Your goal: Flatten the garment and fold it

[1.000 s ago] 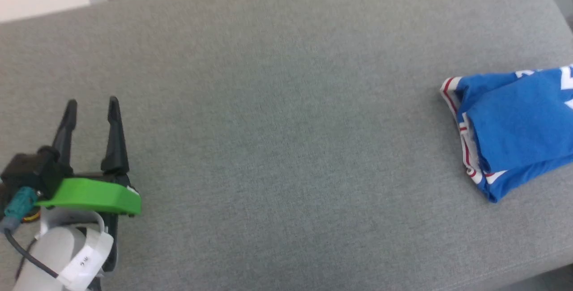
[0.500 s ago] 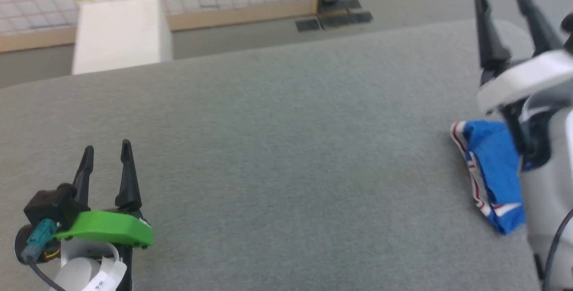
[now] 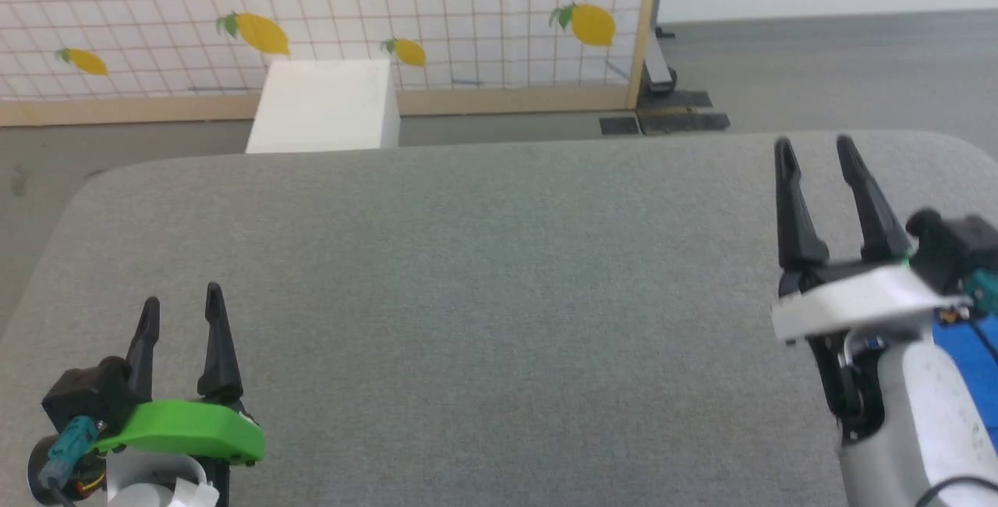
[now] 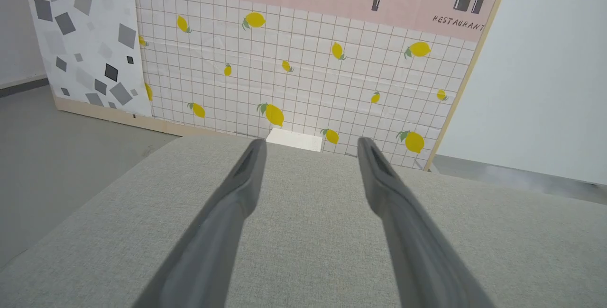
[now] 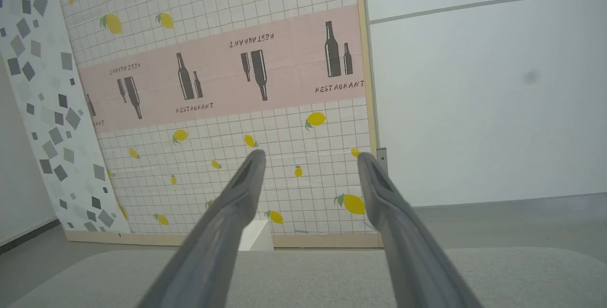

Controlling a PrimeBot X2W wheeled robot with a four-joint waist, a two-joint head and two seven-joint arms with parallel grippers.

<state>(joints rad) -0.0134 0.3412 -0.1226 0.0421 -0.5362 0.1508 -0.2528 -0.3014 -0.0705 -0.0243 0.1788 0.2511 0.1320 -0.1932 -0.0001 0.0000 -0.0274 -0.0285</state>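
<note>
Cloth of bright blue, the garment point(image 3: 971, 366), shows as a small patch at the right edge of your head view. It lies on the grey padded surface point(image 3: 499, 273), and most of it is hidden behind the right arm's pale forearm point(image 3: 908, 413). You cannot tell from here whether it lies flat or bunched.

Your right gripper point(image 3: 815, 144) stands above and just left of that patch, its two dark fingers pointing up the view towards the far rim of the surface. The fingers are spread apart with nothing between them, and the right wrist view confirms the empty gap. A white bracket point(image 3: 850, 308) sits at their base.

Your left gripper point(image 3: 181, 298) is at the lower left, well apart from the garment, with the whole width of the surface between them. Its fingers are also parted and hold nothing. A green bracket point(image 3: 187, 429) sits behind them.

Beyond the surface you see a white box point(image 3: 323, 105) on the floor. Behind it stands a gridded panel printed with lemons point(image 3: 437, 8).
</note>
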